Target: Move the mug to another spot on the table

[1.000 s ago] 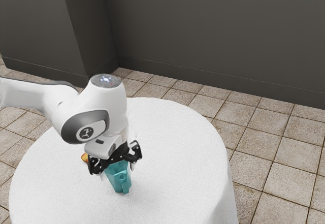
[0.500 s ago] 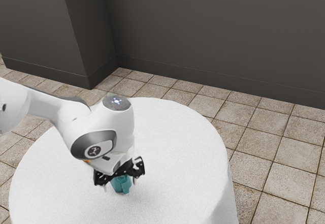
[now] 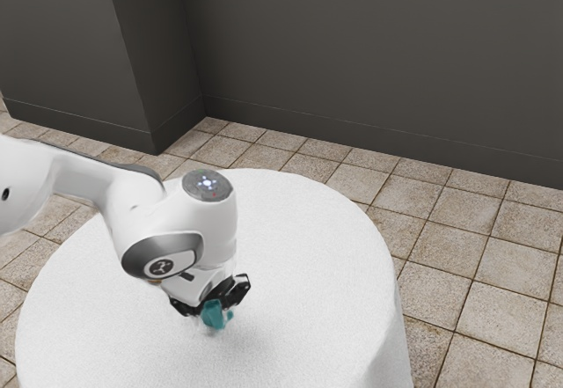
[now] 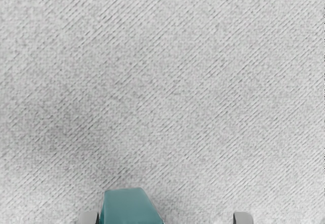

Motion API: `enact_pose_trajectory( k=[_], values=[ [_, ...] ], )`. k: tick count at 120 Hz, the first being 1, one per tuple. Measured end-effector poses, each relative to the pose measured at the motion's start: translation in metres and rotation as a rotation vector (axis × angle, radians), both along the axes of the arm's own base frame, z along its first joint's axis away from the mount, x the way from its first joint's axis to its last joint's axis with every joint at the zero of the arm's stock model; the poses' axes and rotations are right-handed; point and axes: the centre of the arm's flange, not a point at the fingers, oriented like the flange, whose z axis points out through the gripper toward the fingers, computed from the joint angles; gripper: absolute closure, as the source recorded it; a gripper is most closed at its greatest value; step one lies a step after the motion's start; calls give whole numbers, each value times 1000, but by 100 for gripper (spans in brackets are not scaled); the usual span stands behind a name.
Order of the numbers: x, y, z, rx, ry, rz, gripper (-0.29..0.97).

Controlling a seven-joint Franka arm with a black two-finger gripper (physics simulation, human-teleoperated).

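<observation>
Gripper [image 3: 214,305] is set low over the table [image 3: 339,256], pointing down, jaws spread wide. Teal mug [image 3: 215,318] sits between its fingers, in plain view, and in the exterior view lies near the table's middle, slightly toward 6 o'clock. In the wrist view the mug [image 4: 129,206] lies between the fingertips [image 4: 89,217], close against one and well apart from the other. White cloth surrounds it.

A round white tabletop [image 3: 334,256] is set on a floor [image 3: 475,247] laid with tan tiles. Dark grey walls [image 3: 378,45] are seen at the far side, with a pillar [image 3: 132,45] projecting at the left.
</observation>
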Motion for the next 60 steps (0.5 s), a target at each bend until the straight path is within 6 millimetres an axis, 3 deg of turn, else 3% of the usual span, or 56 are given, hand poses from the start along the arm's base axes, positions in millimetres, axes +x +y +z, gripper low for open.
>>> enact_pose_trajectory(
  k=[26,60],
  values=[
    [5,-1,26,73,-110,-34,57],
    [36,0,52,106,-217,-21,71]
  ],
)
